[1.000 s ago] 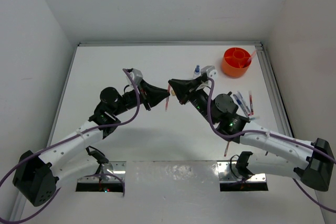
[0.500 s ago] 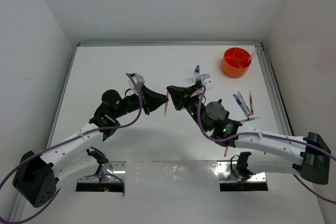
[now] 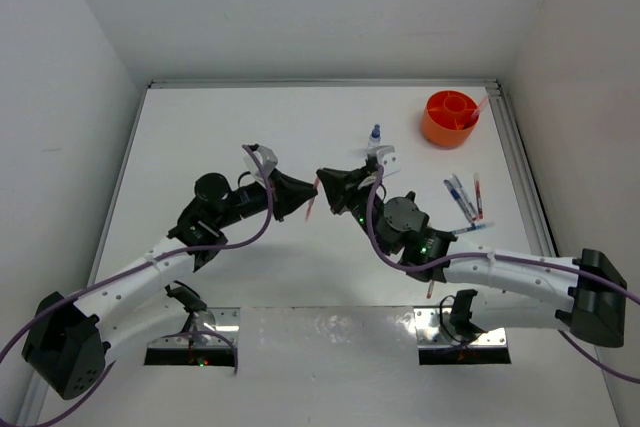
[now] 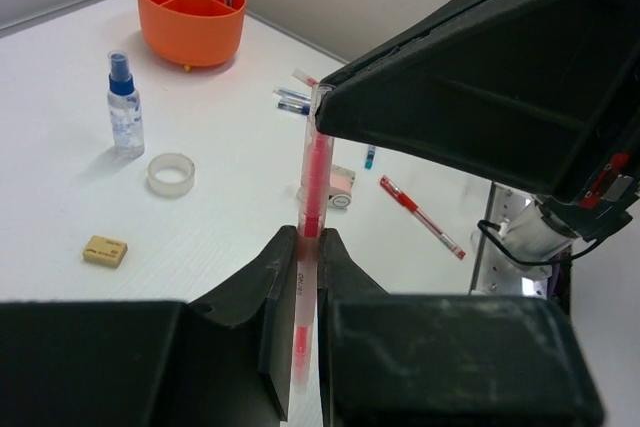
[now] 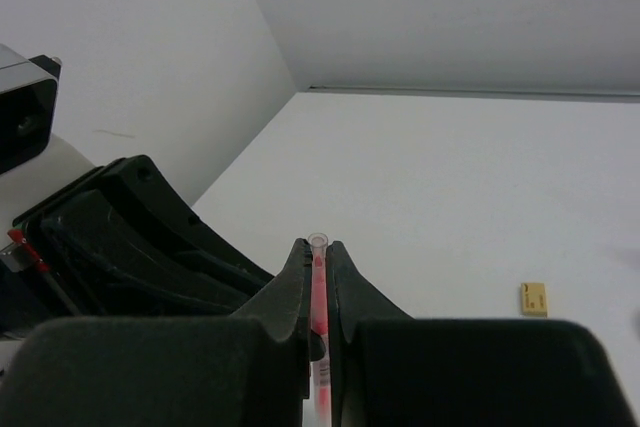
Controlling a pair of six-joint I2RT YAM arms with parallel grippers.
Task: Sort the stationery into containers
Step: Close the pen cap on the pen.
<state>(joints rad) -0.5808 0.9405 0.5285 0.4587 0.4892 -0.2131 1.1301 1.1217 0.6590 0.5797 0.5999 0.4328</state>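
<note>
Left gripper: jaws shut narrow on the lower part of a red pen, mid-table and clear of the surface. Left wrist view shows the pads pinching the barrel, which rises straight out of them.

Right gripper: also shut narrow, on the upper end of that pen. In the right wrist view the open pen tip pokes out just past the fingertips. So both hold one pen and the two noses nearly touch.

Pen long axis: stands roughly upright, slightly slanted, spanning from the left jaws to the right jaws.

Key relation: the orange tub sits well apart at far right, on the right arm's side, so the right arm is the nearer one. Looks like a handover; my read is that the left lets go and the right carries.

In between, to the right: loose pens. Farther: blue-capped bottle, between the grippers and the tub. One pen already stands in the tub.
</note>
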